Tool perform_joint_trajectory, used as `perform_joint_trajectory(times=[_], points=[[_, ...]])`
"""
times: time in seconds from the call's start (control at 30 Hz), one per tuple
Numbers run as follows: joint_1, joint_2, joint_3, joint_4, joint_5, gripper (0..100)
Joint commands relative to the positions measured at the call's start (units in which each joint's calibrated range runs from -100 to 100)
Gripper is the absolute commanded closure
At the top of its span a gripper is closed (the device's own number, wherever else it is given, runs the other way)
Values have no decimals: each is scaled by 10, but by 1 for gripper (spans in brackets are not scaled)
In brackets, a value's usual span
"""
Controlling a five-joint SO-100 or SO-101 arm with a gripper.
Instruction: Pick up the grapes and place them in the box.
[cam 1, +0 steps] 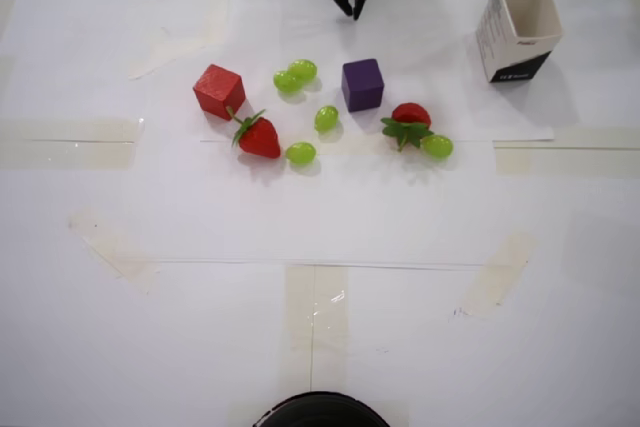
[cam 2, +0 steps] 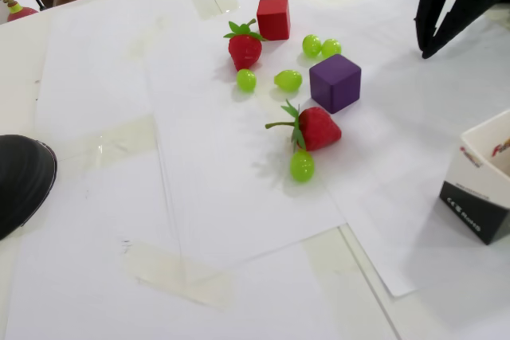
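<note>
In the overhead view the gripper (cam 1: 351,13) hangs at 12 o'clock, its fingers narrowly parted and holding nothing. The five grapes (cam 1: 326,118) lie mid-sheet among two cubes (cam 1: 362,84) and two strawberries (cam 1: 259,136). The box (cam 1: 497,39) stands apart at 2 o'clock.

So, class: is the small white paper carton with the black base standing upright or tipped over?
Upright. In the overhead view the small white paper carton shows its open square mouth facing up, black band at the base on the table; no grapes visible inside.

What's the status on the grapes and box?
Gripper open, empty, above the pile. Five grapes on the paper, box upright, none visibly inside. Purple cube and strawberries crowd the grapes.
</note>
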Motion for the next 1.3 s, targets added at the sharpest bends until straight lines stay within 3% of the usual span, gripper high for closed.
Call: perform_joint_trajectory(times=[0.0,1.07,1.27], points=[[-1,-7,0,1,-2,100],[10,-7,-2,-4,-8,100],[11,-7,-118,50,-5,100]])
